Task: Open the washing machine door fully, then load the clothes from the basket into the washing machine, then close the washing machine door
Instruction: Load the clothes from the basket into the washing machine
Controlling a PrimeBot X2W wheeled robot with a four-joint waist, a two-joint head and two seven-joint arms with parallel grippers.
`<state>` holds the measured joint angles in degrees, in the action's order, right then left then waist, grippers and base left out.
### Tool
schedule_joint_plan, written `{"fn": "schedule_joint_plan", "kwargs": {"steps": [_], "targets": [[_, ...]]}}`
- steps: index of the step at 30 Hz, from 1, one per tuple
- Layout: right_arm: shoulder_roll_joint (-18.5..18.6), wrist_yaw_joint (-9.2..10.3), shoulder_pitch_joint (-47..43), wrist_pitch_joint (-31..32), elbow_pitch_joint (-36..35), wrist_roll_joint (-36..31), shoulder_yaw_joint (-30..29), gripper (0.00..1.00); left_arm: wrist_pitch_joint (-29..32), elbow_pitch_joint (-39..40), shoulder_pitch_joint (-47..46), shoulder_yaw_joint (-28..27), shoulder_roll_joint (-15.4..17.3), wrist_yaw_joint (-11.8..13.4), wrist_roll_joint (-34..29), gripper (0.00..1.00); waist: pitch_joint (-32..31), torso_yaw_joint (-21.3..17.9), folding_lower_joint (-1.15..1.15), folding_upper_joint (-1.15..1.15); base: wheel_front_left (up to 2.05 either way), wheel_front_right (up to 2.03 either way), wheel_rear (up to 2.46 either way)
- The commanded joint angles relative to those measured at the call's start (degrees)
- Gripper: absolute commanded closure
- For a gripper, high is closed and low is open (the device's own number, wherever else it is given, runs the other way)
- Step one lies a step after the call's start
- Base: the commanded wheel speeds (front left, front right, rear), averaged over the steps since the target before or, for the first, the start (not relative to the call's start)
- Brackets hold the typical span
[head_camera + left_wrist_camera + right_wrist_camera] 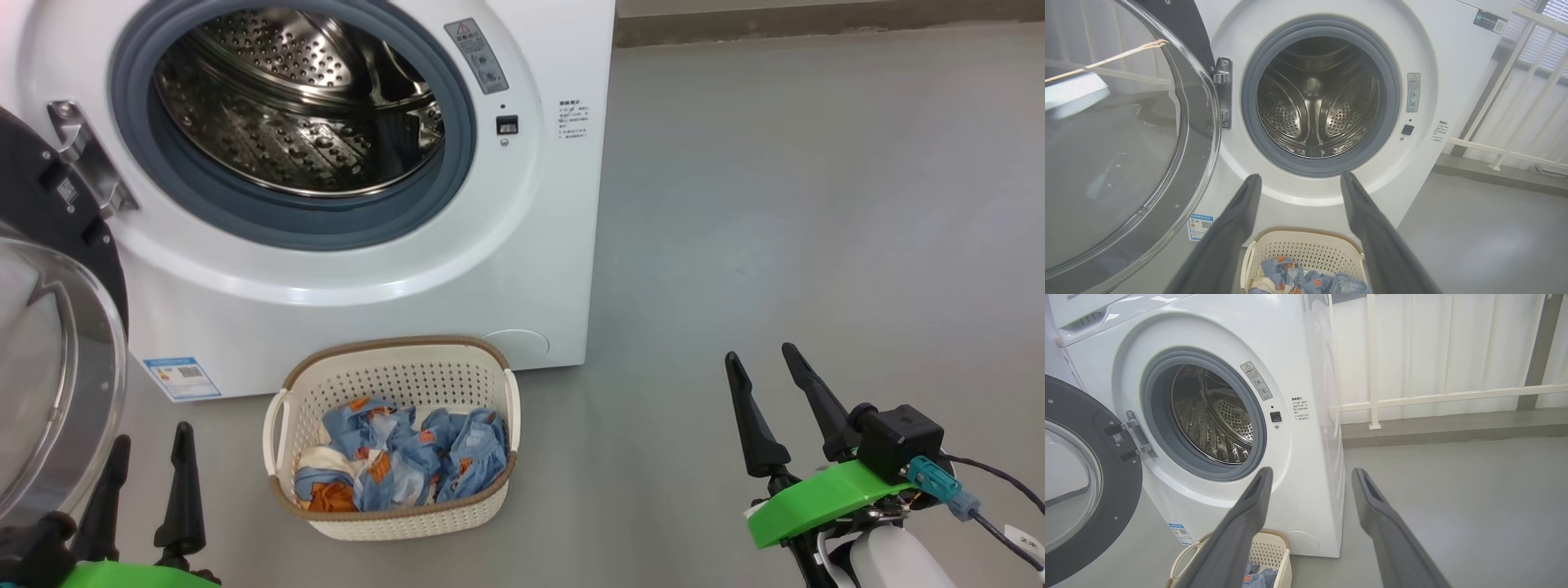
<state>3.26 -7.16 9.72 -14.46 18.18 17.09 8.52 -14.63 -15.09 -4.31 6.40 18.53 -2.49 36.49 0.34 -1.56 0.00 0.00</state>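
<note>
You have the washing machine (522,269) at the far left of the grey floor (816,204), a white front-loader with its steel drum (310,114) bare inside the grey gasket (326,224). The washing machine door (1124,486) hangs on a metal hinge (82,155) at the left of the opening and is swung wide open to the left, with its clear bowl window on your near left. A white railing (1412,401) stands far right of the machine.

The basket (408,527) sits on the floor just in front of the machine, below the opening, and the clothes (408,465) lie heaped inside it.

Your left gripper (153,431) hangs near left, between the door glass and the basket, jaws spread and holding nothing. Your right gripper (760,351) is well to the right of the basket over bare floor, jaws spread too, nothing between them.

For writing, a cropped brand word (1075,297) at the machine's top seems to begin "Hise". A grey warning label (478,55) with a red triangle sits right of the opening, a small block of black print (574,119) is further right, and a blue sticker (181,377) with a QR code is at the lower left; their text is too small to read
</note>
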Motion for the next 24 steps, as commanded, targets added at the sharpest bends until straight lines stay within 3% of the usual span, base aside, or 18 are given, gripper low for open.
{"fn": "schedule_joint_plan", "kwargs": {"steps": [1, 24], "targets": [[-0.27, -0.33, 0.67, -0.54, -1.41, -0.53, 1.05, 0.00, -0.37, 0.91, -0.92, -2.28, 1.28, -0.17, -0.64, 0.00, 0.04, 0.01, 0.00, 0.00, 1.11, -1.11, 0.00], [-0.33, -0.33, 0.82, -0.54, -1.77, -0.57, 0.83, 0.00, -0.37, 1.09, -1.27, -3.15, 1.46, 0.07, -0.34, 0.00, 0.87, 0.32, 0.00, 0.00, 1.19, -1.19, 0.00]]}}
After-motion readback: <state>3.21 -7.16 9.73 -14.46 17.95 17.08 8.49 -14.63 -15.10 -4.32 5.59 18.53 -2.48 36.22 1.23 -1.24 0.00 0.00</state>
